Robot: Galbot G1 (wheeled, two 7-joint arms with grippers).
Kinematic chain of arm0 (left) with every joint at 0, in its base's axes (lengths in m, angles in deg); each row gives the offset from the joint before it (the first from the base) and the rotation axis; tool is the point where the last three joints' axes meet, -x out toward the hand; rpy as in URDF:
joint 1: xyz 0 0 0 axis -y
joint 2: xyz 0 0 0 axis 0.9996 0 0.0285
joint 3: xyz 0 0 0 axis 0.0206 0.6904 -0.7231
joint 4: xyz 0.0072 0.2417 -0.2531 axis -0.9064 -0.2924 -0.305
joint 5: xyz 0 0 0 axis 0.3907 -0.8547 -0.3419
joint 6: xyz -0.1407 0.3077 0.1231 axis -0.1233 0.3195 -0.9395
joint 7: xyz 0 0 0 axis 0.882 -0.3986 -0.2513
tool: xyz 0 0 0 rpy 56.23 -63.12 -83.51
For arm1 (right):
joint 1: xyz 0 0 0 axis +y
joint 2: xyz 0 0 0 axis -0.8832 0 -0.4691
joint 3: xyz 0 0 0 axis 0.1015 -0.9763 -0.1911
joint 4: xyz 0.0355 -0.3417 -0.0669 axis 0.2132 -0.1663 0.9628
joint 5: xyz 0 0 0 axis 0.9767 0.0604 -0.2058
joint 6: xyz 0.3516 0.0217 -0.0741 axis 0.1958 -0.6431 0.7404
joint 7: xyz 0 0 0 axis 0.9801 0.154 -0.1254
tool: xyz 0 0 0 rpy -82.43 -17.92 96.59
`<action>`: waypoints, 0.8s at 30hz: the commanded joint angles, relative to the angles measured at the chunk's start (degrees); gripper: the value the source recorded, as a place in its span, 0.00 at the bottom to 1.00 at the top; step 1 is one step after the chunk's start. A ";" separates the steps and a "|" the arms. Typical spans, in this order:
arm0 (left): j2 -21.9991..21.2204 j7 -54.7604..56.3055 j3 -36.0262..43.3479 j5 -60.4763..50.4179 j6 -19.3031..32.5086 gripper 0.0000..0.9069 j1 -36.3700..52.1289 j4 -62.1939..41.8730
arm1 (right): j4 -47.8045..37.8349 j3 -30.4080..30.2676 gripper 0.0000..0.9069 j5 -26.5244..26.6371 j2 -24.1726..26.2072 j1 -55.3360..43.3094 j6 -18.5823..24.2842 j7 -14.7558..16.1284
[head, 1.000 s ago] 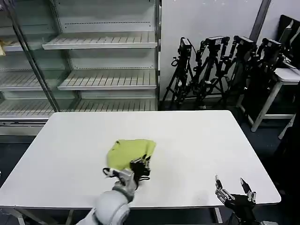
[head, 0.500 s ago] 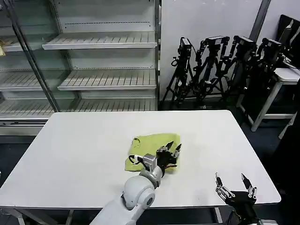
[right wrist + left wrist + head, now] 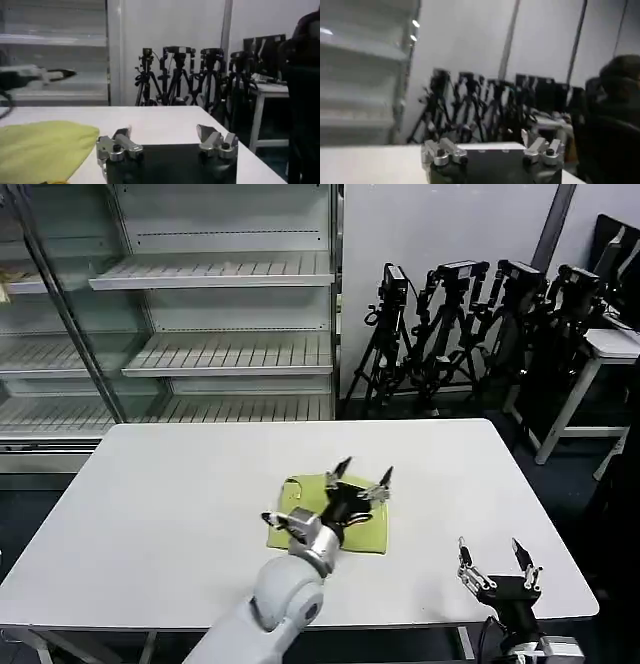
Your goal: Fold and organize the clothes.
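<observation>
The clothes are one lime-green T-shirt, folded into a small flat packet on the white table, slightly right of the middle. My left gripper hovers open just over the packet's far edge, its fingers spread and tilted up with nothing between them. In the left wrist view this gripper faces across the table toward the room. My right gripper waits open near the table's front right edge, apart from the shirt. The right wrist view has that gripper low over the table, with the T-shirt beyond it to one side.
A glass-fronted shelf unit stands behind the table. A cluster of black camera tripods and a small white side table lie at the back right. Bare tabletop surrounds the shirt.
My left gripper carried the shirt's fabric from left to right across the table, then let go and rose, now open above the folded packet. The right gripper barely moved.
</observation>
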 commanded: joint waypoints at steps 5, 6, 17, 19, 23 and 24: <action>11.29 0.06 -16.61 -11.25 8.87 1.00 -21.37 14.26 | -3.26 -1.58 1.00 -1.16 1.46 -3.69 3.19 -0.77; 10.53 0.02 -17.40 -12.33 8.55 1.00 -22.69 15.04 | -3.30 -1.71 1.00 -1.26 1.67 -3.91 3.13 -0.72; 10.81 0.26 -22.71 -14.35 2.69 1.00 -31.65 19.70 | -3.43 -3.87 1.00 -2.06 1.46 -3.70 4.13 -0.20; 10.38 0.23 -23.30 -14.37 2.50 1.00 -32.98 20.26 | -3.19 -3.89 1.00 -2.05 1.43 -3.71 4.38 0.17; 9.66 0.02 -24.99 -15.29 1.67 1.00 -35.75 22.79 | -1.99 -4.57 1.00 -2.22 1.16 -3.66 3.77 -0.46; 9.43 -0.12 -25.57 -15.52 1.63 1.00 -36.66 23.68 | -1.82 -4.85 1.00 -2.31 1.53 -3.64 3.87 -0.60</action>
